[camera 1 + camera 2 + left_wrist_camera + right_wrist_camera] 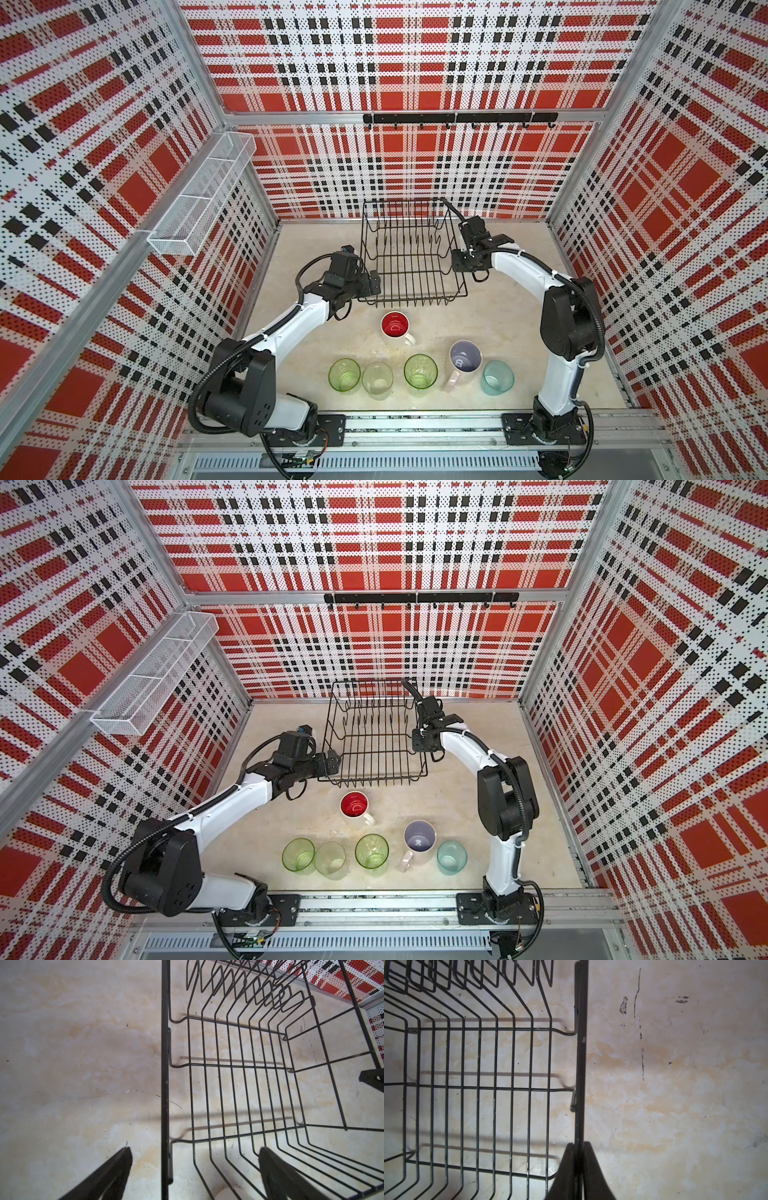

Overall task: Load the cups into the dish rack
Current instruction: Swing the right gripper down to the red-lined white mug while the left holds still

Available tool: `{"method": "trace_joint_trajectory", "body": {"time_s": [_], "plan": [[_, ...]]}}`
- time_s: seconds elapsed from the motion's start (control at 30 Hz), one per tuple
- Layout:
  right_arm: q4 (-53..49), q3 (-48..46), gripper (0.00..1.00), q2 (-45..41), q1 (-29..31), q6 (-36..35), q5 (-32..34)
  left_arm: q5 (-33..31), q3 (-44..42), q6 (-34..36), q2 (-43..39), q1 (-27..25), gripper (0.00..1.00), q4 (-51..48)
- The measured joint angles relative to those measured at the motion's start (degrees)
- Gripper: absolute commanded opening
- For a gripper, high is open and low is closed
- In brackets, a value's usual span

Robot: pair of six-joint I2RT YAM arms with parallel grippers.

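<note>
Rack (411, 299) sits at 12 o'clock, empty; 6 cups (420, 371) stand at 6 o'clock. Left gripper (195, 1150) gapes astride its 9 o'clock rim; right gripper (579, 1145) pinches the 3 o'clock rim. Pulling away unreleased would likely drag the rack askew.

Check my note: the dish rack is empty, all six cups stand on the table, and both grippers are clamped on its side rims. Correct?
One slip: only the right gripper is clamped on a side rim of the dish rack. The left gripper is wide open, straddling the opposite rim, as the left wrist view shows. The rest stands.
</note>
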Motion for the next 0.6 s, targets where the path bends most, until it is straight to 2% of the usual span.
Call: {"method": "trace_joint_trajectory", "body": {"time_s": [0.33, 0.5, 0.6], "plan": [[0.6, -1.4, 0.42, -7.2, -0.3, -2.2, -0.3, 0.4, 0.1, 0.3, -2.4, 0.4, 0.98, -0.8], [0.2, -4.9, 0.44, -14.3, 0.5, -2.3, -1.3, 1.6, 0.1, 0.7, -6.6, 0.5, 0.98, -3.5], [-0.5, -7.1, 0.45, -19.3, 3.4, -1.9, -1.7, 1.9, -0.1, 0.9, -10.8, 0.1, 0.98, -6.0]]}}
